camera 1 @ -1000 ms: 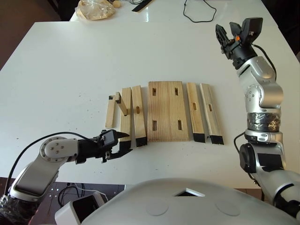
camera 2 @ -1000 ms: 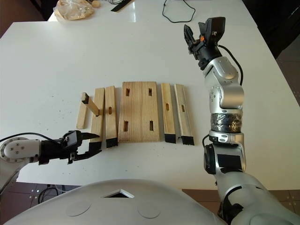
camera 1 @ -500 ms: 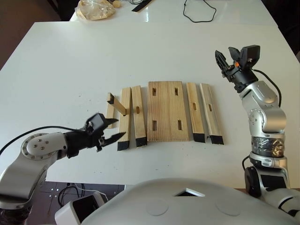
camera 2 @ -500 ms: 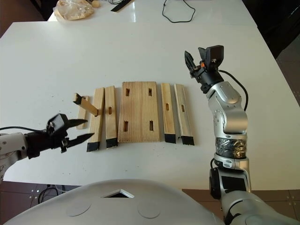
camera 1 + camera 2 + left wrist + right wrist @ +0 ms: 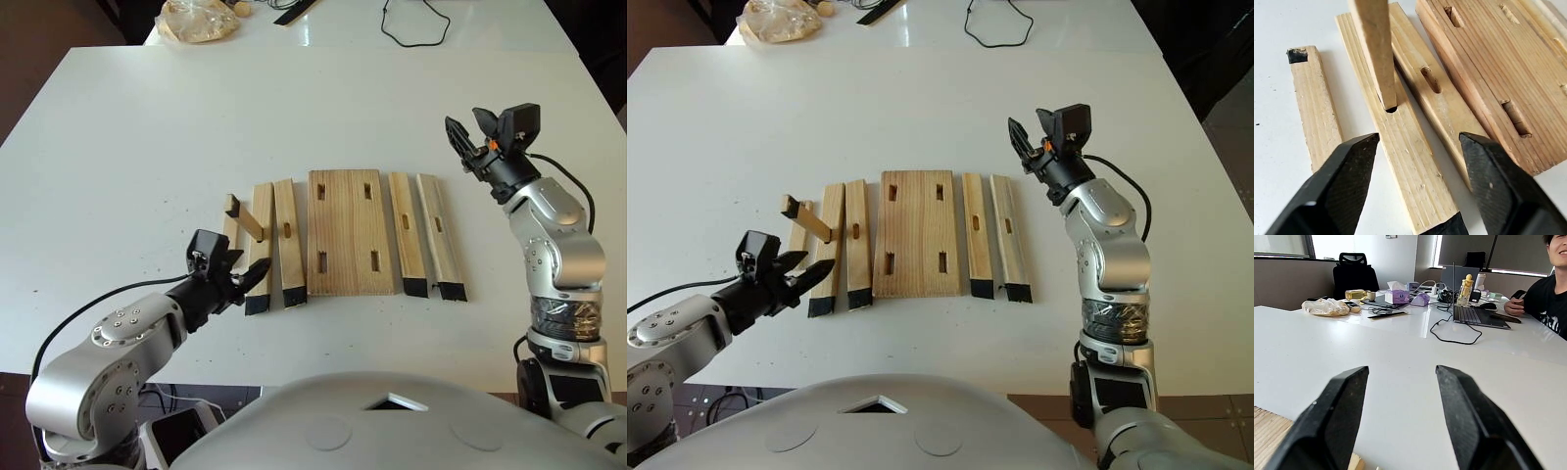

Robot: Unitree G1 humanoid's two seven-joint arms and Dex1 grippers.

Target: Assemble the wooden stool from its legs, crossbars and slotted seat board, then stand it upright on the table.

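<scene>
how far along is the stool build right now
Early. Done: one crossbar stands tilted in the slot of the leftmost leg. In hand: nothing; the left gripper is open at that leg's near end, and the right gripper is open, raised over the right side of the table. Left: the seat board, the other three legs and a loose short bar lie flat and unjoined.

Both head eyes overlook the table point(image 5: 147, 117); wrist cameras ride low.

Crossbar point(image 5: 1374, 49) upper end cut by picture edge; seat board point(image 5: 1488, 63) far side cropped; bag point(image 5: 201, 20) contents unclear.
</scene>
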